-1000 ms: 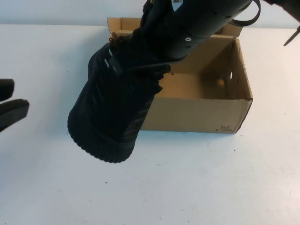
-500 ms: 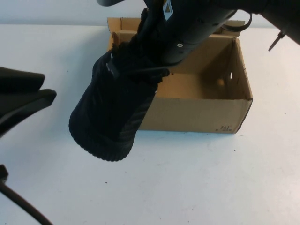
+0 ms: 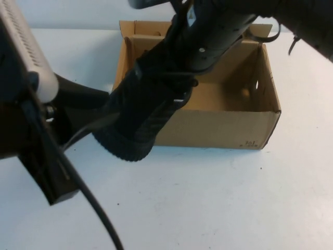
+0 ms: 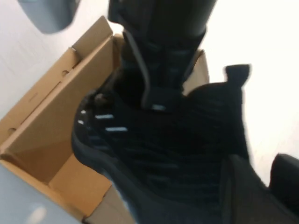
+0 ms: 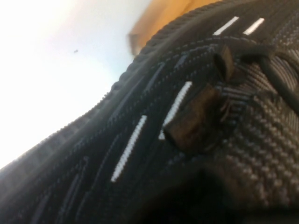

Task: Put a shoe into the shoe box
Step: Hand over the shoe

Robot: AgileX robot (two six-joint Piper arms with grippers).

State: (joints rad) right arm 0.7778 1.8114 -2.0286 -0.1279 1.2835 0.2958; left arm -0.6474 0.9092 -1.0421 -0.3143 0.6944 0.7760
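The black knit shoe (image 3: 140,112) is held in the air by the right gripper (image 3: 179,86), whose fingers are closed on the shoe's upper part near the laces. The shoe hangs tilted, toe down and toward the near left, over the left near corner of the open cardboard shoe box (image 3: 218,127). Most of the toe lies outside the box, above the white table (image 3: 218,198); the heel end is hidden under the right arm, above the box interior.

In the left wrist view the shoe (image 4: 173,154) is seen held in the air in front of the open box, the right arm coming down onto it from above. In the right wrist view knit fabric, a lace end (image 5: 196,121), an edge of the box and the white table are seen.

The left gripper (image 3: 86,112) is placed at the left, just beside the shoe's toe. Two dark fingertips are seen in its own wrist view, close together; nothing is seen held.

Risks judged from here:
- The toe overhangs the left wall; if lowered as it hangs, the sole would likely catch the rim and the light box be pushed or tipped.
- The grip is on soft knit, so the shoe may swivel or slip.
- The two arms are close, so contact between the left gripper and the shoe is possible.
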